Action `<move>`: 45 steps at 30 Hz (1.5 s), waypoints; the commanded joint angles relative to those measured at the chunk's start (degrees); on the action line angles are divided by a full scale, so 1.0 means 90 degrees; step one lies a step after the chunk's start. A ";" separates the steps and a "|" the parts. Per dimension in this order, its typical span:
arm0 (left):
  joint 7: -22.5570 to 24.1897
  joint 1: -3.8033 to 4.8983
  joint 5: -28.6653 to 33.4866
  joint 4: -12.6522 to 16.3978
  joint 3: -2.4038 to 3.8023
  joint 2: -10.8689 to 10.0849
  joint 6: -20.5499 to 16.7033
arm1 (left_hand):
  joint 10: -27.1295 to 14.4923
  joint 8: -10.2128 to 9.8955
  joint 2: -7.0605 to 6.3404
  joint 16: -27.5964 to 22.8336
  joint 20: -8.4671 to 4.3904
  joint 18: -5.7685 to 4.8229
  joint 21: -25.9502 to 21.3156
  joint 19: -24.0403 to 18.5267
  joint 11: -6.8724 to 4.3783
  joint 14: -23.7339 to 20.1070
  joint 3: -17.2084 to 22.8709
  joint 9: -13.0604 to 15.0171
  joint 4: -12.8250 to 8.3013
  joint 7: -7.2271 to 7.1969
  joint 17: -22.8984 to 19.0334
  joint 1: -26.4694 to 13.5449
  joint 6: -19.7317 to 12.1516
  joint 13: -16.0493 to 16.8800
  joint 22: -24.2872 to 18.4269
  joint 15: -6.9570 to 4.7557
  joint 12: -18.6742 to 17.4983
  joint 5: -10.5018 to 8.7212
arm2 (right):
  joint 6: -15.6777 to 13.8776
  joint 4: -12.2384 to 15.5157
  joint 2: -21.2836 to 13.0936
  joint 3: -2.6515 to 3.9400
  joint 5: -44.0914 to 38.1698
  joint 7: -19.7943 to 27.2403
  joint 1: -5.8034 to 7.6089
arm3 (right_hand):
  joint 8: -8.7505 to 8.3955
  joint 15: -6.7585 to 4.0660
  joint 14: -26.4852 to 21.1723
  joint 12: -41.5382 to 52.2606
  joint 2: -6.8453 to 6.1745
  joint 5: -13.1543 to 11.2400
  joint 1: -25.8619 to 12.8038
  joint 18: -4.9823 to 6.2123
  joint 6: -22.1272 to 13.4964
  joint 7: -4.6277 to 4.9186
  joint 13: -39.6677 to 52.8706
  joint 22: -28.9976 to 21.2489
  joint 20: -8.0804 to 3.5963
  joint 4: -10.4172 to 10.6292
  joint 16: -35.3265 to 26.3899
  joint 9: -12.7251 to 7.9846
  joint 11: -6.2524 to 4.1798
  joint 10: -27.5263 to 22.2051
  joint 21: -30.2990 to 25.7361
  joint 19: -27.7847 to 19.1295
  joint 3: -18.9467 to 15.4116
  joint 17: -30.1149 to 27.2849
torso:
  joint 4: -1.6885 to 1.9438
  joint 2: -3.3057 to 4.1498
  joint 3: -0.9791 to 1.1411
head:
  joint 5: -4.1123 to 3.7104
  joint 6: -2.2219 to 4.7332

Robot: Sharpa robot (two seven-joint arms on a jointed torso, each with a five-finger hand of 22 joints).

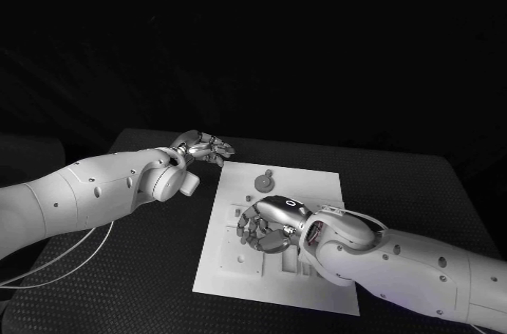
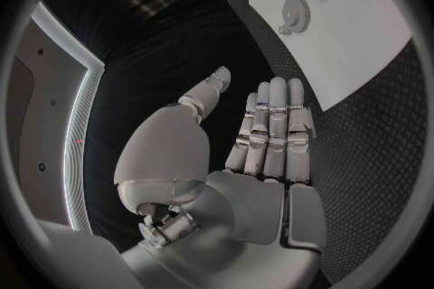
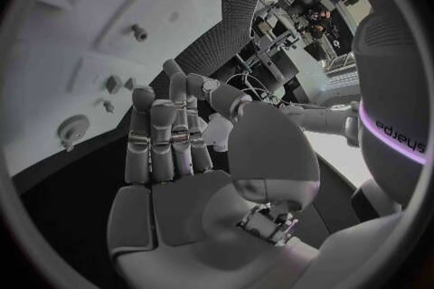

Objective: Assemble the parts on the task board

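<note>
left robot hand (image 1: 203, 146) released, beside task board (image 1: 317, 184) | right robot hand (image 1: 269, 224) released, over board

A white board (image 1: 306, 184) lies on the black table (image 1: 423, 180). The right hand (image 1: 267, 225) is over the board's middle. The left hand (image 1: 204, 146) is past its far left corner. A small round part (image 1: 265, 181) sits near the far edge.
</note>
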 commanded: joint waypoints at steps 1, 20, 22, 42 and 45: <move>0.0052 0.0011 0.0027 0.0007 0.0004 0.0033 0.0058 | -0.0052 0.0032 0.0066 -0.0038 -0.0018 0.0000 -0.0032 0.0044 -0.0010 0.0029 -0.0025 -0.0006 0.0023 0.0014 0.0007 0.0012 -0.0049 0.0007 -0.0006 0.0006 -0.0031 -0.0023 | 0.0017 -0.0110 0.0126 -0.0023 -0.0553 0.0204 -0.0084 | 0.0038 -0.0049 -0.0047 -0.0028 0.0133 0.0021 0.0079 0.0083 0.0075 0.0040 -0.0005 0.0130 0.0003 -0.0034 0.0009 0.0210 0.0015 0.0019 0.0023 -0.0013 0.0016 0.0007 | -0.0011 0.0003 0.0003 | 0.0073 -0.0016; 0.0053 0.0011 0.0027 0.0011 0.0004 0.0051 0.0062 | -0.0053 0.0034 0.0067 -0.0043 -0.0018 -0.0001 -0.0037 0.0047 -0.0010 0.0031 -0.0027 -0.0006 0.0028 0.0015 0.0014 0.0009 -0.0051 0.0009 -0.0005 0.0006 -0.0030 -0.0023 | 0.0074 -0.0334 0.0335 -0.0117 -0.0954 0.0199 -0.0294 | 0.0037 -0.0052 -0.0047 -0.0033 0.0137 0.0020 0.0081 0.0083 0.0080 0.0037 0.0005 0.0133 0.0001 -0.0055 0.0013 0.0218 0.0012 0.0025 0.0031 -0.0013 0.0020 0.0012 | -0.0013 0.0005 0.0015 | 0.0114 -0.0070; 0.0053 0.0011 0.0027 0.0009 0.0004 0.0053 0.0063 | -0.0053 0.0034 0.0067 -0.0044 -0.0018 -0.0001 -0.0037 0.0047 -0.0010 0.0031 -0.0027 -0.0006 0.0028 0.0015 0.0015 0.0009 -0.0051 0.0009 -0.0005 0.0006 -0.0030 -0.0023 | 0.0088 -0.0341 0.0335 -0.0120 -0.0959 0.0197 -0.0296 | 0.0037 -0.0053 -0.0047 -0.0034 0.0137 0.0020 0.0080 0.0083 0.0081 0.0037 0.0006 0.0133 0.0001 -0.0056 0.0014 0.0218 0.0012 0.0025 0.0032 -0.0014 0.0019 0.0013 | -0.0014 0.0003 0.0014 | 0.0118 -0.0073; 0.0052 0.0011 0.0027 0.0008 0.0004 0.0048 0.0065 | -0.0055 0.0036 0.0067 -0.0050 -0.0018 -0.0001 -0.0043 0.0049 -0.0010 0.0031 -0.0028 -0.0007 0.0032 0.0015 0.0025 0.0007 -0.0053 0.0012 -0.0004 0.0006 -0.0030 -0.0023 | 0.0198 -0.0482 0.0352 -0.0175 -0.1029 0.0165 -0.0307 | 0.0034 -0.0053 -0.0049 -0.0041 0.0140 0.0020 0.0076 0.0083 0.0083 0.0036 0.0016 0.0135 0.0001 -0.0062 0.0020 0.0225 0.0011 0.0029 0.0039 -0.0020 0.0021 0.0021 | -0.0013 0.0002 0.0011 | 0.0124 -0.0107; 0.0054 0.0011 0.0027 0.0010 0.0004 0.0050 0.0071 | -0.0055 0.0037 0.0067 -0.0051 -0.0018 -0.0001 -0.0044 0.0049 -0.0010 0.0031 -0.0029 -0.0007 0.0032 0.0015 0.0026 0.0007 -0.0053 0.0012 -0.0004 0.0006 -0.0030 -0.0023 | 0.0201 -0.0488 0.0364 -0.0185 -0.1028 0.0171 -0.0311 | 0.0033 -0.0053 -0.0049 -0.0042 0.0141 0.0020 0.0075 0.0083 0.0083 0.0036 0.0018 0.0135 0.0001 -0.0062 0.0020 0.0226 0.0011 0.0030 0.0040 -0.0021 0.0021 0.0022 | -0.0015 0.0001 0.0010 | 0.0125 -0.0111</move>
